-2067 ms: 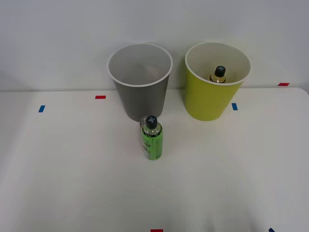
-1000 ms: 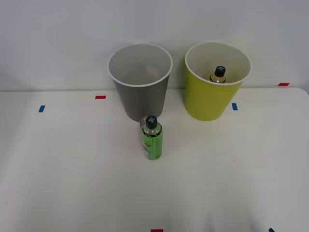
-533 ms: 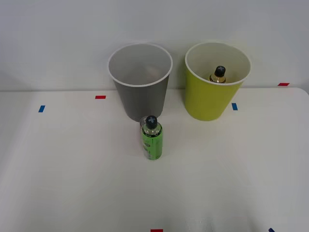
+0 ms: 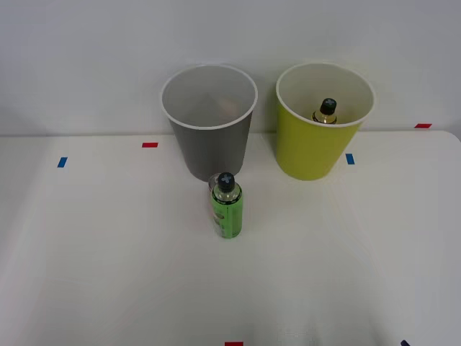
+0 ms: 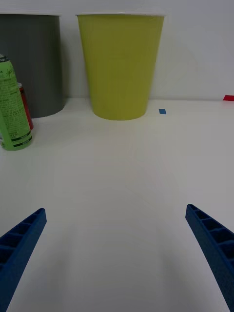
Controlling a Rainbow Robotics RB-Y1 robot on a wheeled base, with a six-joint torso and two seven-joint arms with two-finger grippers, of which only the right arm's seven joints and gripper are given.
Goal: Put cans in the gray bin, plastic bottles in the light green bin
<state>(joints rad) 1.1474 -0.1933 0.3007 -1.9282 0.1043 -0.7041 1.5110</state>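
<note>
Ahead of the wide-open blue ribbed gripper (image 5: 117,253), the bright green plastic bottle (image 5: 13,109) hides the short red can (image 5: 25,105); reaching could topple either.

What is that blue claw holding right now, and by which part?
Nothing. The right gripper is open, its two blue fingers wide apart over bare table. The green bottle stands untouched beside the gray bin.

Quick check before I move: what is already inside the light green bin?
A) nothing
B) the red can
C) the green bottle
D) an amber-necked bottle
D: the front view shows a dark-capped amber-necked bottle inside the light green bin; the green bottle stands on the table.
</note>
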